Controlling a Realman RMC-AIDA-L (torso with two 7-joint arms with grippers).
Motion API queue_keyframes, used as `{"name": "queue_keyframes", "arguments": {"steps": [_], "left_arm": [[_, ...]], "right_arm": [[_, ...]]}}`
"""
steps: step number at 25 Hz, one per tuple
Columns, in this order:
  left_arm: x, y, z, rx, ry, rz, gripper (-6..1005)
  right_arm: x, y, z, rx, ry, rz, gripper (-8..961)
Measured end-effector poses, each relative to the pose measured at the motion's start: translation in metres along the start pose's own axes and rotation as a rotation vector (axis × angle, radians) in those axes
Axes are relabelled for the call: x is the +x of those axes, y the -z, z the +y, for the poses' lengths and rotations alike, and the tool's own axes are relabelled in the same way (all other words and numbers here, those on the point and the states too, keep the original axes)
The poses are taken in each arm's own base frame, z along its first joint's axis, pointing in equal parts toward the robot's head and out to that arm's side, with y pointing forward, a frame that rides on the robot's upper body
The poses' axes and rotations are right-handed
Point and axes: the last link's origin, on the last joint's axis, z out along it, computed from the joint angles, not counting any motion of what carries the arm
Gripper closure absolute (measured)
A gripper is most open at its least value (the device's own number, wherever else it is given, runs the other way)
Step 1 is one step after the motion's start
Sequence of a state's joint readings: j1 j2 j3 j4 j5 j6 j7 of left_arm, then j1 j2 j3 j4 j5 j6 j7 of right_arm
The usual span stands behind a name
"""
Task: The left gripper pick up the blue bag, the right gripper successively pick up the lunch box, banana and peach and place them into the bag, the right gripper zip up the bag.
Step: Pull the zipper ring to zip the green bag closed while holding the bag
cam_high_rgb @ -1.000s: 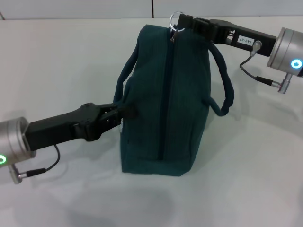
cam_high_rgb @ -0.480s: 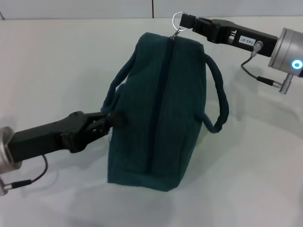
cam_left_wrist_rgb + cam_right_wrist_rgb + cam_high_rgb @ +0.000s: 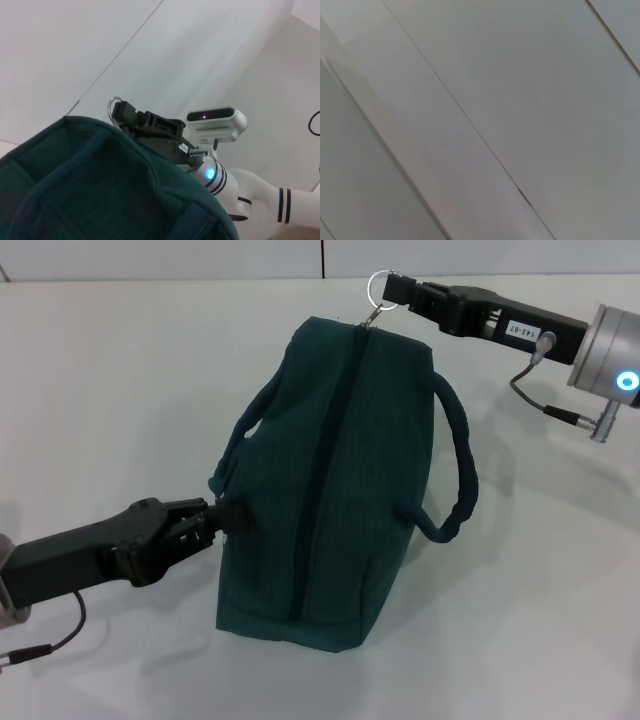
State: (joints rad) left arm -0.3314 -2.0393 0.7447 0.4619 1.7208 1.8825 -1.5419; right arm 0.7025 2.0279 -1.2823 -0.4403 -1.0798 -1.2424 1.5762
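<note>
The blue bag (image 3: 340,490) stands on the white table, tilted, with its zip closed along the top. My left gripper (image 3: 228,514) is easing open at the bag's left handle, near the bag's lower side. My right gripper (image 3: 393,288) is shut on the metal zip ring (image 3: 378,285) at the bag's far end. The left wrist view shows the bag (image 3: 100,190) up close, with the right gripper (image 3: 124,113) and the zip ring (image 3: 114,105) behind it. The lunch box, banana and peach are out of view.
The bag's right handle (image 3: 460,475) loops out loose toward the right arm. The white table (image 3: 540,620) runs all around the bag. The robot's right wrist camera (image 3: 217,120) shows in the left wrist view. The right wrist view shows only pale surface.
My left gripper has moved to the left with the handle, and the bag's near end has swung left with it. The right gripper has stayed at the zip ring.
</note>
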Motion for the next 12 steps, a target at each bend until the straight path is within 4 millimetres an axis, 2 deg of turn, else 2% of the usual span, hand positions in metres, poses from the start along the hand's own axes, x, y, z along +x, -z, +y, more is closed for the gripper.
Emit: {"name": "queue_keyframes", "arguments": {"steps": [5, 11, 12], "left_arm": [[0.000, 0.003, -0.001, 0.015, 0.004, 0.010, 828], [0.010, 0.019, -0.005, 0.086, -0.004, 0.114, 788], [0.011, 0.021, -0.006, 0.096, -0.001, 0.129, 750]], "right_arm": [[0.002, 0.003, 0.000, -0.002, -0.006, -0.002, 893], [0.009, 0.019, 0.001, -0.005, -0.008, -0.035, 891], [0.010, 0.022, 0.001, -0.005, -0.010, -0.045, 891]]}}
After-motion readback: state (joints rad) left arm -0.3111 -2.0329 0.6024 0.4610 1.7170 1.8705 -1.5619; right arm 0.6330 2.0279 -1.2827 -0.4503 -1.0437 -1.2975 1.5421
